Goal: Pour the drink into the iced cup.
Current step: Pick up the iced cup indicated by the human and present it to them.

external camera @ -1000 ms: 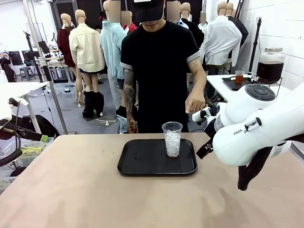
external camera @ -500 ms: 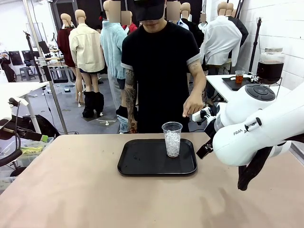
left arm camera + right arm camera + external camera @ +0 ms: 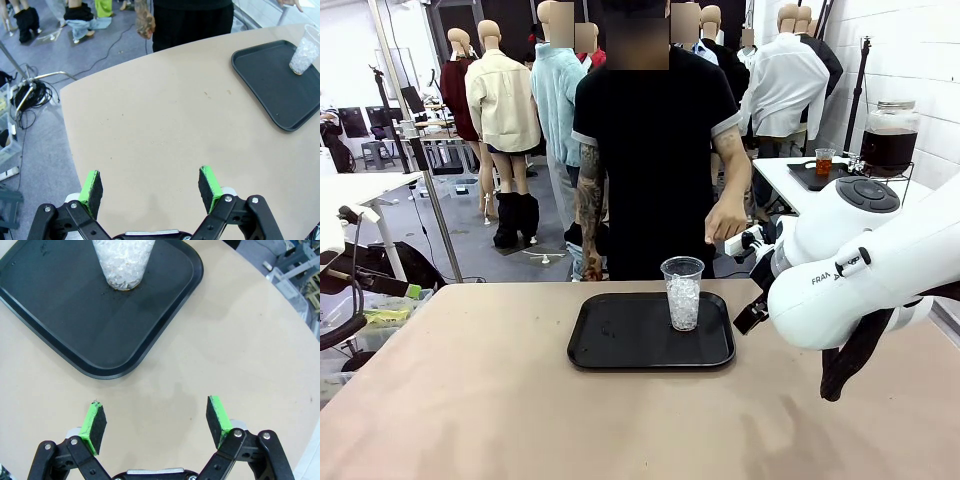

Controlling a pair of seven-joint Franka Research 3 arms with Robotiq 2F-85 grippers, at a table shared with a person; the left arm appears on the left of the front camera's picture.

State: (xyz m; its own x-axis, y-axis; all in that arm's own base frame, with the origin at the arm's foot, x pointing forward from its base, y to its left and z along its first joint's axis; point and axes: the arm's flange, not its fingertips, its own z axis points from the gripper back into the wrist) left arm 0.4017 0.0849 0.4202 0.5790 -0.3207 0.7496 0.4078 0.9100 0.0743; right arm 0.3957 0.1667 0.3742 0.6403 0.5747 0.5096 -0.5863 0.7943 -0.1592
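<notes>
clear iced cup [image 3: 682, 293], upright, on black tray [image 3: 620, 342]

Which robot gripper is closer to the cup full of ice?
The right gripper: it hangs open over the table just off the edge of the tray, with the cup of ice close ahead. The left gripper, also open, is far across the table from it.
</notes>
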